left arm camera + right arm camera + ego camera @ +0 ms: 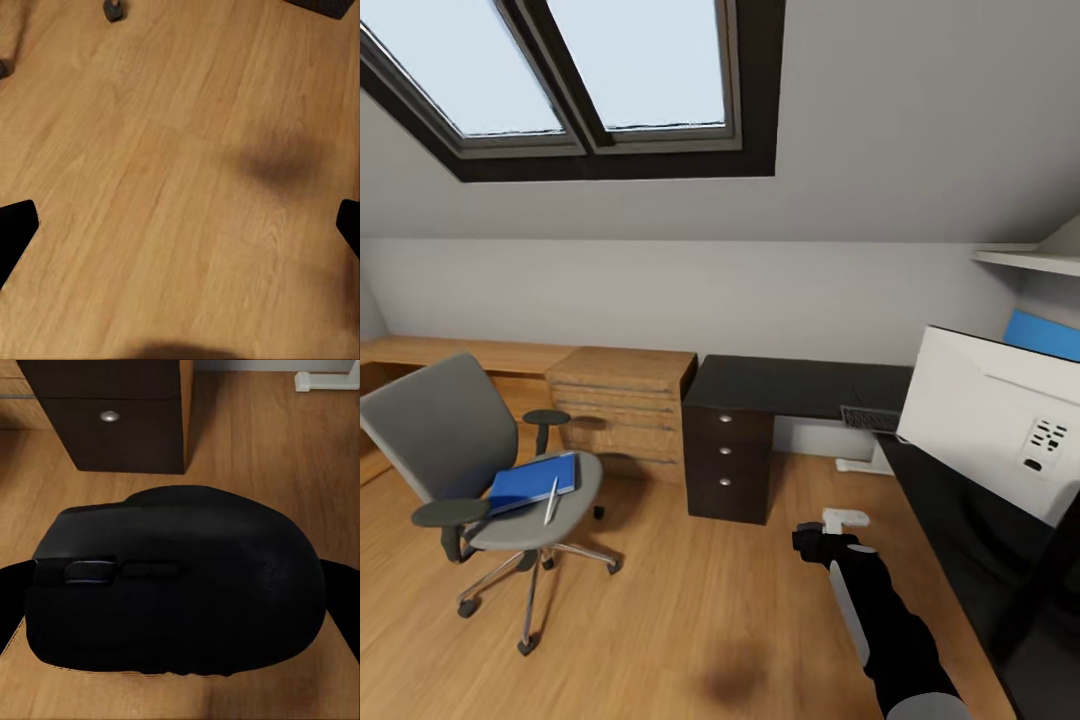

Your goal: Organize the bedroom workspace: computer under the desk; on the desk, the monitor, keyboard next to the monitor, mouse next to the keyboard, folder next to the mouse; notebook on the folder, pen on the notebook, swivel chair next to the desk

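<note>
Mouse [176, 589] clamped in right gripper [180, 607], above floor [690, 600], beside desk [960, 520]

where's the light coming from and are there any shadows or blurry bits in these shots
Head view: daylight from the skylight; soft dark shadow blob on the floor; edges look wide-angle stretched. Left wrist view: the same kind of blurred shadow on the planks, wood grain soft. Right wrist view: the mouse is close, nearly black, little surface detail; drawer knob crisp.
</note>
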Available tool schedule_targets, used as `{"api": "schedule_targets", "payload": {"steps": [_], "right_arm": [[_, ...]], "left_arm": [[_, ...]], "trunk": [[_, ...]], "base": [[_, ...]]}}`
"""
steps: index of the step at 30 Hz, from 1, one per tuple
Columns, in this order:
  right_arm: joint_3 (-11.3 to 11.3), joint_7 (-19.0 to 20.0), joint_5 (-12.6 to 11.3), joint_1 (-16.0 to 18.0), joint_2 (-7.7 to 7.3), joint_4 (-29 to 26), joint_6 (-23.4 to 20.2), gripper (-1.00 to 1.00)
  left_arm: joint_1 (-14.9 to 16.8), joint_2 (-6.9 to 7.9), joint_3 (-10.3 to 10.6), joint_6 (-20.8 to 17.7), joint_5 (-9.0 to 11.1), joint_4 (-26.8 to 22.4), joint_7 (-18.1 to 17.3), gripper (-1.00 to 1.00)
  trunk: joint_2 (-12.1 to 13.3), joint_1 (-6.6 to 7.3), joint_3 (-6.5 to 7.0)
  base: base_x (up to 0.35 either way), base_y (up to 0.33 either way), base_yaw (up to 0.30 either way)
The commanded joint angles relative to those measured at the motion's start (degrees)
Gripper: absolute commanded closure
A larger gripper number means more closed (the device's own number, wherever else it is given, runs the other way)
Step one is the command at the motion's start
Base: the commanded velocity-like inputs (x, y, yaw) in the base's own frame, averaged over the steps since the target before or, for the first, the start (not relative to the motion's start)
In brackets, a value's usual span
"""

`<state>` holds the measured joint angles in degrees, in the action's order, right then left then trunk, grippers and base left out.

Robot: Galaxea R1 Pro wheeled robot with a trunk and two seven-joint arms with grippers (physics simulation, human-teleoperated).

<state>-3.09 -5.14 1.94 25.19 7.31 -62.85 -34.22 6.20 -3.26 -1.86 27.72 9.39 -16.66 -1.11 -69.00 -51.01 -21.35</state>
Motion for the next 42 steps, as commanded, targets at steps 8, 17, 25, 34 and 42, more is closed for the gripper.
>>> {"api": "schedule_targets", "payload": {"steps": [8,17,25,34,42], "right_arm": [[-0.08,-0.01,0.09,0.04,0.09,-0.22,-0.32,1.0],[-0.07,-0.02,0.01,0.03,0.15,-0.25,-0.32,1.0],[-0.07,0.02,-0.01,0.04,0.16,-0.24,-0.32,1.0],[-0.07,0.04,-0.04,0.04,0.16,-0.17,-0.3,1.0],[-0.09,0.04,-0.04,0.04,0.16,-0.17,-0.32,1.0]], "left_arm": [[0.04,-0.08,-0.16,0.14,0.18,0.05,-0.12,-1.0],[0.04,-0.08,-0.16,0.14,0.19,-0.02,0.0,-1.0],[0.04,-0.08,-0.22,0.14,0.19,-0.02,0.13,-1.0],[0.07,-0.08,-0.31,0.14,0.21,0.0,0.21,-1.0],[0.04,-0.08,-0.19,0.44,0.21,0.02,0.11,-1.0]], "trunk": [[-0.04,-0.03,-0.07],[-0.04,-0.03,-0.04],[1.56,0.85,0.97],[5.17,2.82,2.68],[6.78,3.7,3.4]], "base": [[0.245,0.19,0.0],[0.047,0.017,-0.009],[0.003,0.001,-0.156],[0.0,0.0,-0.054],[0.0,0.0,-0.003]]}}
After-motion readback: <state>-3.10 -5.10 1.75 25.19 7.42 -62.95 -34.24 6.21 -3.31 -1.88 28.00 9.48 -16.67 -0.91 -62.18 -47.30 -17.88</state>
